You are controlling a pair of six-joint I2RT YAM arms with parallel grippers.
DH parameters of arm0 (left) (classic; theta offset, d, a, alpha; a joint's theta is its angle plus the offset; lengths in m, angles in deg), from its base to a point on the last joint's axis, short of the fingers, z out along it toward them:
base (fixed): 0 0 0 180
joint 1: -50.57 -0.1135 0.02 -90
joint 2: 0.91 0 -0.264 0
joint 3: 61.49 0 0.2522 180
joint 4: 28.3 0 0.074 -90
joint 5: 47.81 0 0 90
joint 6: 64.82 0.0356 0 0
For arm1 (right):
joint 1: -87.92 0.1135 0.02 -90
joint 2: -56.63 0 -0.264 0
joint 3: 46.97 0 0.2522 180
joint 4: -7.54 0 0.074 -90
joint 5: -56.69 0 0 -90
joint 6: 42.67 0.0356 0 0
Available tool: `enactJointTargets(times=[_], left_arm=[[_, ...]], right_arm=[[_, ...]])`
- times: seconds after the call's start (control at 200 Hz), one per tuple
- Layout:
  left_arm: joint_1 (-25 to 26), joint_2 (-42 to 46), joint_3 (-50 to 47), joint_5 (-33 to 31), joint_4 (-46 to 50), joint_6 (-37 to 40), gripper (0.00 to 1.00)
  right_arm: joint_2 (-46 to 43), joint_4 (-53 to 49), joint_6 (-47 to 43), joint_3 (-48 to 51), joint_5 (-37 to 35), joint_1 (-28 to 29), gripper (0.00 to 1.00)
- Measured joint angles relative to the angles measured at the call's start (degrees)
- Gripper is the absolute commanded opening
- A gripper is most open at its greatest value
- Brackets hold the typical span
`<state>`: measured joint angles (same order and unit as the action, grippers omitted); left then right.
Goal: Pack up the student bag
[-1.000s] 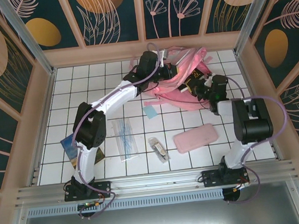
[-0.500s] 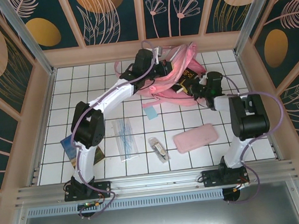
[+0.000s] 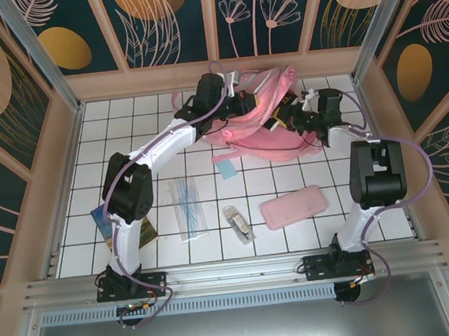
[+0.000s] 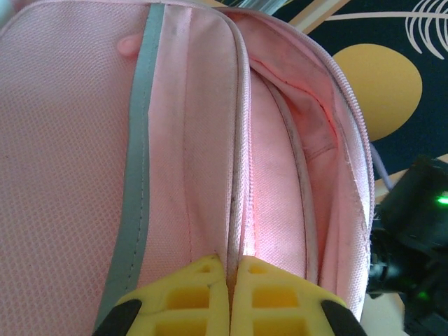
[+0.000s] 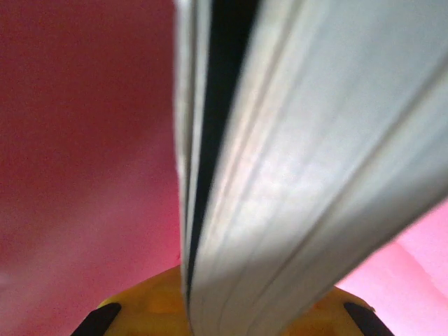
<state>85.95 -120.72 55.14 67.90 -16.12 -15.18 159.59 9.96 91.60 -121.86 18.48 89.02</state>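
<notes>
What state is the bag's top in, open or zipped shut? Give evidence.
Open: the bag has gaping zip edges, with pink lining showing between them; left gripper pinches one edge.

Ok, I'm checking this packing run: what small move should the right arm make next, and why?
Probably ease the book slightly deeper into the student bag. The right jaws grip the book with pink fabric around it, and the left jaws pinch the bag's zip edge, holding the mouth open.

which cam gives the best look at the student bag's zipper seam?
Left wrist: the student bag is close up, its zipper seam running straight into the shut left tool. Top external shows the whole bag, small, with both arms overlapping it. Right wrist gives blurred pink fabric behind a book seen edge-on.
</notes>
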Motion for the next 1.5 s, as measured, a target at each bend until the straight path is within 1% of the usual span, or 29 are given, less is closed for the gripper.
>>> enactJointTargets(times=[0.175,0.36,0.465,0.66,0.695,0.735,0.87,1.006,1.086,1.156,1.171,1.186,1.341,1.431,1.441,1.476,1.481,1.496], left_arm=[[-0.04,1.51,-0.57,0.85,0.09,-0.02,0.0],[-0.31,1.92,-0.57,1.53,0.09,-0.02,0.0],[-0.39,1.92,-0.57,2.64,0.17,-0.02,0.0],[-0.39,1.92,-0.57,4.33,0.35,0.0,0.0],[-0.39,1.92,-0.57,4.44,0.37,0.0,0.0],[-0.42,1.92,-0.57,4.39,0.37,0.02,0.0],[-0.57,1.92,-0.57,3.93,0.5,0.02,0.0],[-0.33,1.92,-0.57,2.71,0.52,0.02,0.0],[-0.2,1.92,-0.57,1.62,0.52,0.0,0.0],[0.07,1.92,-0.57,0.57,0.52,0.0,0.0],[0.13,1.92,-0.57,0.37,0.52,0.0,0.0],[0.15,1.9,-0.55,0.15,0.52,0.0,0.0],[0.22,1.42,0.13,-0.85,0.48,-0.04,0.0],[0.24,1.07,0.2,-0.9,0.31,-0.33,0.0],[0.24,1.01,0.2,-0.9,0.28,-0.44,0.03],[0.26,0.92,0.2,-0.87,0.2,-0.48,0.21],[0.26,0.92,0.2,-0.87,0.17,-0.48,0.23],[0.28,0.9,0.2,-0.85,0.17,-0.48,0.33]], right_arm=[[7.69,-5.95,-2.49,-2.51,1.16,-0.31,0.0],[9.86,-11.21,-5.01,-5.81,1.46,-0.79,0.0],[11.93,-14.34,-6.27,-11.3,1.64,-0.24,0.0],[19.12,-18.51,-8.07,-23.5,0.76,2.8,0.0],[20.24,-19.02,-8.15,-24.83,0.61,3.21,0.04],[21.24,-19.67,-8.17,-25.83,0.57,3.5,0.11],[22.95,-21.35,-8.26,-26.84,-0.15,3.5,0.42],[21.84,-20.87,-8.26,-23.45,-2.32,3.17,0.6],[18.29,-20.81,-8.24,-19.08,-4.31,2.51,0.73],[13.46,-21.46,-9.11,-15.19,-6.43,1.44,0.75],[12.48,-21.62,-9.35,-14.51,-6.62,1.2,0.81],[11.39,-21.94,-9.33,-13.88,-7.23,0.85,0.82],[0.79,-25.38,-11.54,-9.53,-12.09,-3.19,0.83],[-4.87,-29.0,-13.66,-8.55,-16.87,-4.63,0.83],[-5.46,-29.55,-13.92,-8.52,-17.4,-4.7,0.83],[-7.69,-31.1,-14.91,-8.52,-19.5,-4.68,0.83],[-7.91,-31.23,-14.99,-8.52,-19.67,-4.68,0.83],[-9.11,-31.8,-15.52,-8.52,-20.74,-4.46,0.84]])
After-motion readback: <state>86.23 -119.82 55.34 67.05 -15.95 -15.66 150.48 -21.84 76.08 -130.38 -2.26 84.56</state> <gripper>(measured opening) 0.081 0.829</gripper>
